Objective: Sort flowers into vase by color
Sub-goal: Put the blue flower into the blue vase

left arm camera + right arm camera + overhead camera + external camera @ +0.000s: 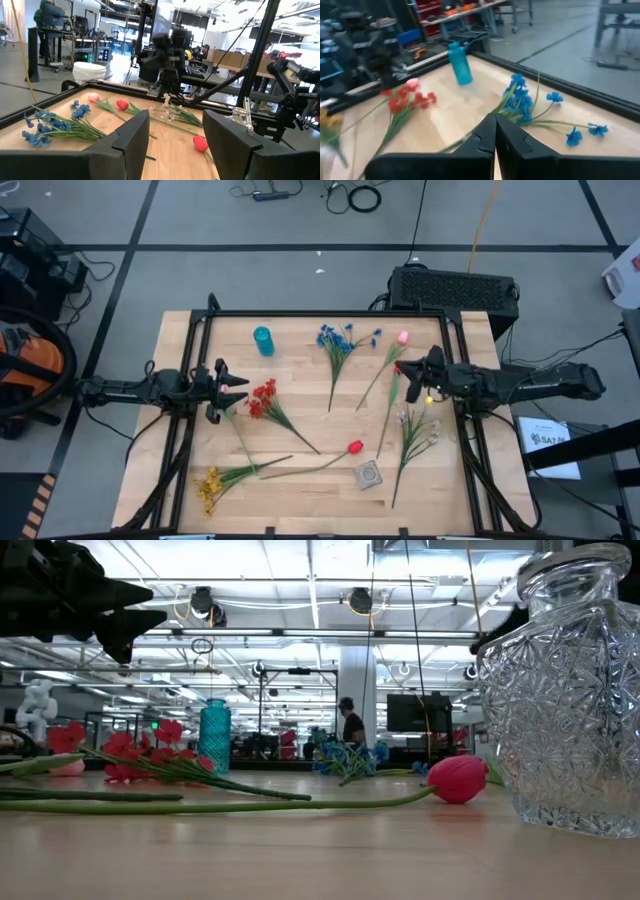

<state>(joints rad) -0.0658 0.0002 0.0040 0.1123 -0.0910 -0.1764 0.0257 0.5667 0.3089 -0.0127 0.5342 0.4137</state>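
Flowers lie flat on the wooden table: a blue spray (338, 340), a red cluster (263, 398), a red tulip (354, 447), a pink tulip (403, 337), a second red tulip (393, 390), white blossoms (415, 428) and yellow sprigs (210, 485). The teal cup (263, 340) stands upright near the far edge. A low square holder (368, 475), cut glass in the low view (570, 690), stands near the near edge. My left gripper (238, 390) is open in the air beside the red cluster. My right gripper (412, 375) is shut and hovers by the second red tulip.
Black frame rails (320, 313) run along the table's edges. A black box (455, 285) sits behind the far edge. A person (350, 725) stands far off in the room. Bare wood (300, 375) shows between the red cluster and the blue spray.
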